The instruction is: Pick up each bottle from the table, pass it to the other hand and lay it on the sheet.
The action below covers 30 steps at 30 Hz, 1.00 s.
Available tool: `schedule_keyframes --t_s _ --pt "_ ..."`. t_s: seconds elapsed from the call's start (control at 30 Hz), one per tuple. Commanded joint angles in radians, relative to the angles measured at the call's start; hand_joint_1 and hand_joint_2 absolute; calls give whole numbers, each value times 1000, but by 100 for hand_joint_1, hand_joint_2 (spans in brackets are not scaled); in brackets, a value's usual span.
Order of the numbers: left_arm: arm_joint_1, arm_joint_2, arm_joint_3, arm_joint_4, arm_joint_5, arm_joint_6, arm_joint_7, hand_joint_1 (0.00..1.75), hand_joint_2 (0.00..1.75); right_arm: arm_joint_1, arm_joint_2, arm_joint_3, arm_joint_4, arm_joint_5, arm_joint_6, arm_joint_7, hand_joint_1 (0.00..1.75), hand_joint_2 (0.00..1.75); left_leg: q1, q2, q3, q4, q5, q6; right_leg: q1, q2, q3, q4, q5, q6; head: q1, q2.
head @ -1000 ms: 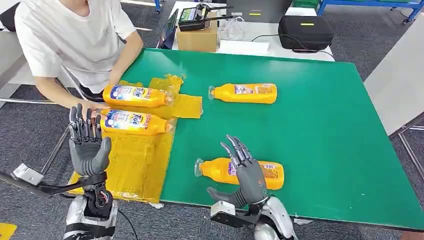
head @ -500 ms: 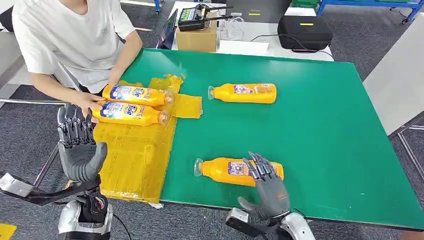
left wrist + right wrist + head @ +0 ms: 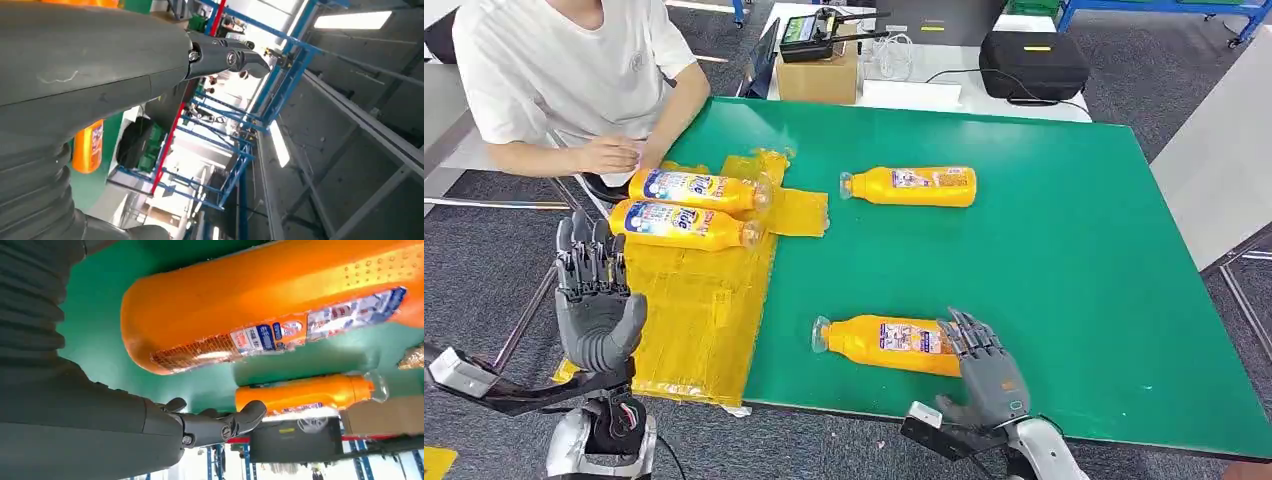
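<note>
**benchwatcher:** Green table (image 3: 1064,260) takes up most of the head view, with the yellow sheet (image 3: 694,310) hanging over its near-left corner. Two orange bottles already lie on the sheet, the nearer one (image 3: 686,224) just beyond the left hand's fingertips and the other (image 3: 696,189) right behind it. A person in a white shirt (image 3: 574,70) sits at that corner, one hand by the farther bottle. Two bottles are left on bare table: the far bottle (image 3: 911,186) well beyond the right hand's fingers, and the near bottle (image 3: 886,342) right at them.

**servo_sam:** So what are the hands doing?

**benchwatcher:** Left hand (image 3: 596,300) is up off the table edge, fingers straight and apart, holding nothing. Right hand (image 3: 984,372) sits at the base end of the near bottle, fingers spread over it, thumb out to the side. Doesn't look wrapped yet. In the right wrist view the bottle's body (image 3: 280,315) runs just past the fingertip (image 3: 250,412).

**servo_sam:** Where would you grab it?

**benchwatcher:** My guess: full, so fairly heavy, and smooth stiff plastic with a glossy label, so slippery, and it'll roll. I'd wrap the body mid-label, not the thin neck, leaving the cap end free for the left hand.
</note>
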Motion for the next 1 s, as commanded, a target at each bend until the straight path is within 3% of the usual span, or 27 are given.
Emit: schedule_keyframes --t_s 0.03,0.17,0.47,0.57,0.73,0.77,0.8,0.83,1.0 --pt "-24 23 -56 43 -26 -3 12 0 175 -152 14 -10 236 -73 63 -32 0 175 0 1 2 -2 0 2 1 1 2 -2 1 -3 0 0" --pt "-34 29 -60 55 -25 -2 9 0 175 -178 29 -4 286 -101 64 -49 0 175 0 0 2 -2 0 2 0 1 2 -2 0 -3 0 0" --pt "-85 50 -91 108 -28 -2 11 0 175 -356 120 52 602 -170 82 -99 0 175 1 2 7 -5 1 3 3 2 5 -5 2 -6 0 0" --pt "-87 54 -93 108 -29 0 10 0 175 -369 122 74 620 -165 84 -102 0 175 1 3 6 -3 1 2 2 2 4 -3 1 -4 0 0" --pt "-108 57 -96 136 -42 6 6 0 175 -447 82 186 742 -177 222 -90 0 175 1 3 9 -2 1 2 1 2 6 -2 1 -4 0 0" --pt "-114 57 -97 146 -48 8 2 0 175 -468 80 208 771 -179 233 -95 31 175 0 3 9 -2 1 2 1 2 6 -2 1 -3 0 0" --pt "-117 57 -97 151 -50 9 0 0 175 -479 80 217 787 -183 242 -101 140 175 1 3 10 -4 2 3 2 2 8 -4 2 -5 0 0" --pt "-120 58 -98 157 -53 9 -3 0 175 -491 80 224 800 -193 254 -114 175 175 1 4 13 -4 2 2 2 4 10 -4 2 -5 0 0" --pt "-138 68 -114 180 -70 7 -15 0 175 -551 66 278 879 -260 358 -137 175 175 1 7 18 -2 1 1 2 6 13 -3 2 -4 0 0"
